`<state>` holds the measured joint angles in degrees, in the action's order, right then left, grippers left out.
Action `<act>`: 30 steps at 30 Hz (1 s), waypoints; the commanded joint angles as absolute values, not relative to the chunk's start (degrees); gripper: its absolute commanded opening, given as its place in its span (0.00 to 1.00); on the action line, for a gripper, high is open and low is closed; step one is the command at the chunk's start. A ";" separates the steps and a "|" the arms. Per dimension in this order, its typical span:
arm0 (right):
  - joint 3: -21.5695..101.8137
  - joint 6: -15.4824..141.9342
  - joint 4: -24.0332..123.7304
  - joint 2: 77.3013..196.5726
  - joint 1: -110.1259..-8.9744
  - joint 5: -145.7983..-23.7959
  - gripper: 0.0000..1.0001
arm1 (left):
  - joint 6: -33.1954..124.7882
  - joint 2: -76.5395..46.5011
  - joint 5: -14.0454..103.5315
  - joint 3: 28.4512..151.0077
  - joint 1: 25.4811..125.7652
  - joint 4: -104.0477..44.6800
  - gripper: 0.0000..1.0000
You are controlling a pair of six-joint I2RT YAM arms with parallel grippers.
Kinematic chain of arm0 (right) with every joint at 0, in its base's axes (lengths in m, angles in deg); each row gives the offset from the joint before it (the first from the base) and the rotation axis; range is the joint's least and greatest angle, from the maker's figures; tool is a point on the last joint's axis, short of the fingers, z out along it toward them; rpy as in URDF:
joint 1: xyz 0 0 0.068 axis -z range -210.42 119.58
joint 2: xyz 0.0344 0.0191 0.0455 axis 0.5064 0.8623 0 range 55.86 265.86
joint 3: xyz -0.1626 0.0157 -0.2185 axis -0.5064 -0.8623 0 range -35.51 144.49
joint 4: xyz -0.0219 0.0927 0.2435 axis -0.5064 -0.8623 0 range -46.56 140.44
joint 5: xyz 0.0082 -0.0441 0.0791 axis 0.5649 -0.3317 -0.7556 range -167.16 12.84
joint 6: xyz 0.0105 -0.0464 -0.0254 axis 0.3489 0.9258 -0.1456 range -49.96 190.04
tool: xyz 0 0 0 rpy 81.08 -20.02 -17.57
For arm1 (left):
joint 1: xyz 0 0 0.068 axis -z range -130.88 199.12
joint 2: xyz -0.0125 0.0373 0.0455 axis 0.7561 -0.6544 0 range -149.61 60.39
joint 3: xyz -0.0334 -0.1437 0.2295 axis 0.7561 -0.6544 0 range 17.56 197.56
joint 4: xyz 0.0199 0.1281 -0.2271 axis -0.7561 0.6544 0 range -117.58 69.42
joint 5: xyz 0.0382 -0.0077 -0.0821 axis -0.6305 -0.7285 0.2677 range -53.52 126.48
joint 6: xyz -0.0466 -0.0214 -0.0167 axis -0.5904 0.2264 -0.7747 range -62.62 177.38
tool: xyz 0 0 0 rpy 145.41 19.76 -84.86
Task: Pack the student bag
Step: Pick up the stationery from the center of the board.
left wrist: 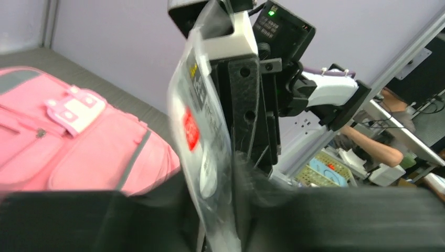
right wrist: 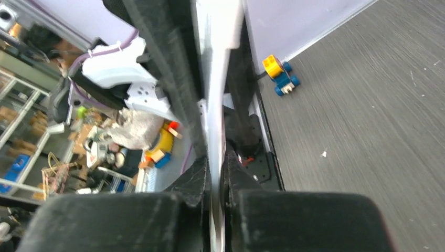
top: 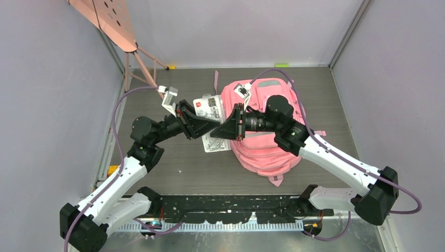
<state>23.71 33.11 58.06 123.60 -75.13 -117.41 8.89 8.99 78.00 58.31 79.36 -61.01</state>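
With a clear packet (top: 209, 106) between them, left gripper (top: 203, 126) is letting go and right gripper (top: 224, 130) looks clamped on it, just left of the pink bag (top: 265, 152) lying right of centre; judging by this, packing has barely begun: the packet is not yet inside

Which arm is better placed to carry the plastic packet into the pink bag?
Probably the right. Only the right hand pinches the packet, and it sits at the edge of the bag with its arm across it; the left hand is on the far side of the packet.
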 commanded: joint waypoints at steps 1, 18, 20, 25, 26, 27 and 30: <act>25.51 35.34 53.86 121.71 -75.29 -108.87 0.01 | 17.39 9.64 77.08 60.08 79.53 -55.13 0.58; 35.66 45.59 2.12 113.61 -55.34 -44.53 0.00 | 61.49 -18.75 37.85 69.95 105.82 -38.67 1.00; 36.20 46.16 -0.39 112.57 -55.26 -39.80 0.00 | 65.25 -23.24 33.74 72.60 109.67 -40.53 1.00; 35.54 45.92 -2.99 109.16 -55.21 -37.60 0.00 | 70.94 -32.97 25.95 77.04 114.86 -47.94 1.00; 35.44 45.76 -3.17 108.36 -55.21 -37.78 0.00 | 71.95 -34.28 24.58 77.71 115.54 -48.79 1.00; 35.13 45.49 -3.63 107.70 -55.21 -37.82 0.00 | 72.61 -35.55 23.44 78.36 115.97 -49.57 1.00; 34.29 45.08 -4.27 106.41 -55.19 -38.17 0.00 | 74.11 -38.54 21.67 79.92 116.82 -51.29 1.00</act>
<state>33.76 45.13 -2.68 108.43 -55.42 -41.78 68.64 -36.06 28.95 76.63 116.02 -43.98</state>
